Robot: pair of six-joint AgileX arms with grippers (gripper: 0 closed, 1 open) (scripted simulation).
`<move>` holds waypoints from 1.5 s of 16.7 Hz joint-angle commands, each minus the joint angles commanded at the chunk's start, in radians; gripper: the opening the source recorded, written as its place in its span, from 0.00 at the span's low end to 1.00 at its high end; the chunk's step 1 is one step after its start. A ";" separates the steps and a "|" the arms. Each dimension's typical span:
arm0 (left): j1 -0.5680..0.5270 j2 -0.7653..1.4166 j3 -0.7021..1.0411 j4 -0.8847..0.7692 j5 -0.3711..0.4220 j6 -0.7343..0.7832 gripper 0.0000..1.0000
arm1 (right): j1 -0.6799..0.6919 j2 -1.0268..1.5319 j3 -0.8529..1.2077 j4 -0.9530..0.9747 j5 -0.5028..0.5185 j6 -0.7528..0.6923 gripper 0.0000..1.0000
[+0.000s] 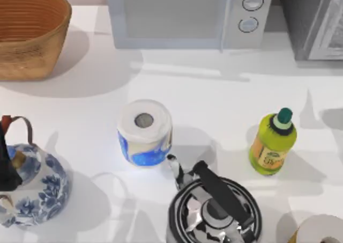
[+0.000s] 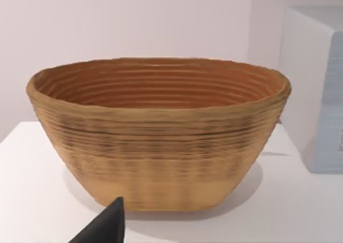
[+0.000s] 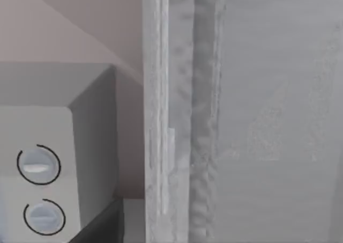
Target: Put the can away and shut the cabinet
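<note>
Table inventory, left to right — past tense throughout.

Far left: a woven basket (image 1: 29,31), upright and seemingly empty as far as its inside showed; it also faced the left wrist camera (image 2: 158,130).

Near left: a blue-and-white teapot (image 1: 32,186), with a dark part of the left arm at the table's left edge beside it. A dark fingertip (image 2: 104,227) of the left gripper showed against the basket; whether that gripper was wide or narrow could not be told.

Centre: a paper roll in a blue wrapper (image 1: 144,133); nearer, a black-and-steel kettle (image 1: 214,211). Far centre: a light grey microwave (image 1: 187,15) with two knobs.

Right: a yellow-green bottle (image 1: 272,144) with a green cap, standing upright and apart from the rest. Near right corner: part of another pale roll (image 1: 321,229).

Far right: the cabinet (image 1: 313,20), partly in frame, with its pale framed door (image 3: 182,125) close before the right wrist camera — open or closed, uncertain. The right gripper's state could not be told.

Progress, as judged: no can was identifiable on the table; nothing was held. Storing and shutting both appeared outstanding.
</note>
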 joint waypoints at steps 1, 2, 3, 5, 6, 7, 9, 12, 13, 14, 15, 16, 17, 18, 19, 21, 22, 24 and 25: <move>0.000 0.000 0.000 0.000 0.000 0.000 1.00 | -0.015 0.101 0.008 0.075 -0.012 -0.011 1.00; 0.000 0.000 0.000 0.000 0.000 0.000 1.00 | -0.029 0.198 0.013 0.145 -0.025 -0.021 1.00; 0.000 0.000 0.000 0.000 0.000 0.000 1.00 | -0.044 0.291 0.017 0.209 -0.038 -0.030 1.00; 0.000 0.000 0.000 0.000 0.000 0.000 1.00 | -0.077 0.458 0.020 0.320 -0.064 -0.044 1.00; 0.000 0.000 0.000 0.000 0.000 0.000 1.00 | -0.095 0.532 0.021 0.368 -0.077 -0.049 1.00; 0.000 0.000 0.000 0.000 0.000 0.000 1.00 | -0.115 0.601 0.020 0.412 -0.090 -0.054 1.00; 0.000 0.000 0.000 0.000 0.000 0.000 1.00 | -0.151 0.719 0.018 0.486 -0.114 -0.056 1.00; 0.000 0.000 0.000 0.000 0.000 0.000 1.00 | -0.189 0.835 0.014 0.557 -0.138 -0.048 1.00; 0.000 0.000 0.000 0.000 0.000 0.000 1.00 | -0.198 0.855 0.012 0.569 -0.143 -0.045 1.00; 0.000 0.000 0.000 0.000 0.000 0.000 1.00 | -0.205 0.866 0.010 0.577 -0.145 -0.043 1.00; 0.000 0.000 0.000 0.000 0.000 0.000 1.00 | -0.207 0.870 0.009 0.579 -0.146 -0.043 1.00; 0.000 0.000 0.000 0.000 0.000 0.000 1.00 | -0.207 0.870 0.009 0.579 -0.146 -0.043 1.00; 0.000 0.000 0.000 0.000 0.000 0.000 1.00 | -0.207 0.870 0.009 0.579 -0.146 -0.043 1.00; 0.000 0.000 0.000 0.000 0.000 0.000 1.00 | -0.207 0.870 0.009 0.579 -0.146 -0.043 1.00; 0.000 0.000 0.000 0.000 0.000 0.000 1.00 | -0.202 0.867 0.012 0.577 -0.144 -0.043 1.00; 0.000 0.000 0.000 0.000 0.000 0.000 1.00 | -0.199 0.873 0.029 0.563 -0.140 -0.042 1.00; 0.000 0.000 0.000 0.000 0.000 0.000 1.00 | -0.196 0.880 0.052 0.546 -0.135 -0.041 1.00; 0.000 0.000 0.000 0.000 0.000 0.000 1.00 | -0.185 0.899 0.119 0.500 -0.124 -0.038 1.00; 0.000 0.000 0.000 0.000 0.000 0.000 1.00 | -0.179 0.909 0.158 0.475 -0.118 -0.037 1.00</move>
